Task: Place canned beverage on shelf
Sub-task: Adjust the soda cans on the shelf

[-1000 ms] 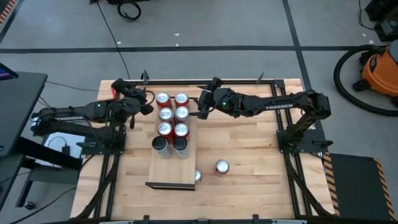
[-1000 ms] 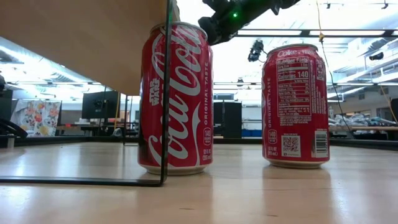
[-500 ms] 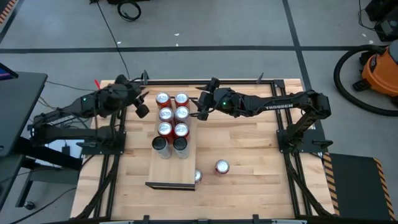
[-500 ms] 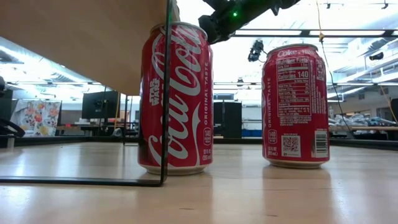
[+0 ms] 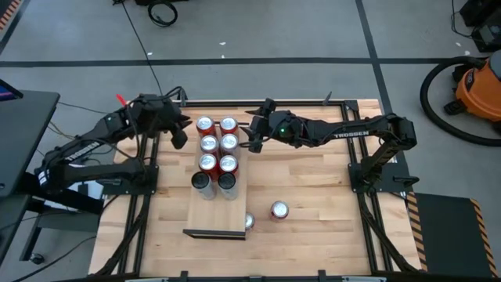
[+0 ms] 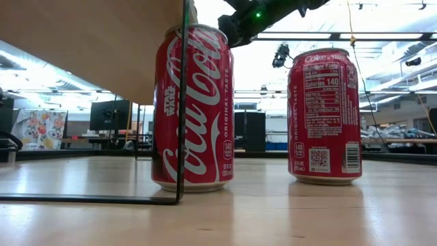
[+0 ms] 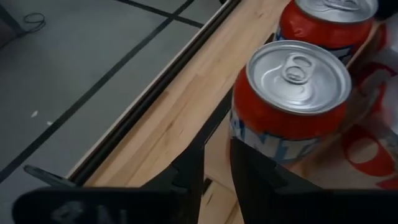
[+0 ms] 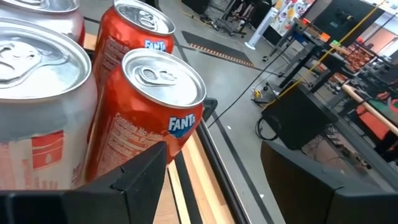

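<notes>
Eight cans stood on pale plywood shelf (image 5: 215,211), frame centre; two red cola cans (image 5: 279,210) left on table. Left tool (image 5: 178,138) nearly closed, empty; right tool (image 5: 244,139) half open, empty.

In the low view the shelf (image 6: 89,48) runs off the picture's top and left edges, and its thin black leg (image 6: 183,102) crosses in front of the nearer red cola can (image 6: 194,109), hiding a strip of its label. In the high view one can (image 5: 249,222) near the shelf's front corner is partly tucked under the board, so only a sliver of its top shows. The left end effector (image 5: 178,135), off the shelf's far left corner, is small there but shows its fingers, and in its wrist view the orange can (image 7: 291,102) seems to sit just beyond them, though the picture's lower edge cuts them off.
</notes>
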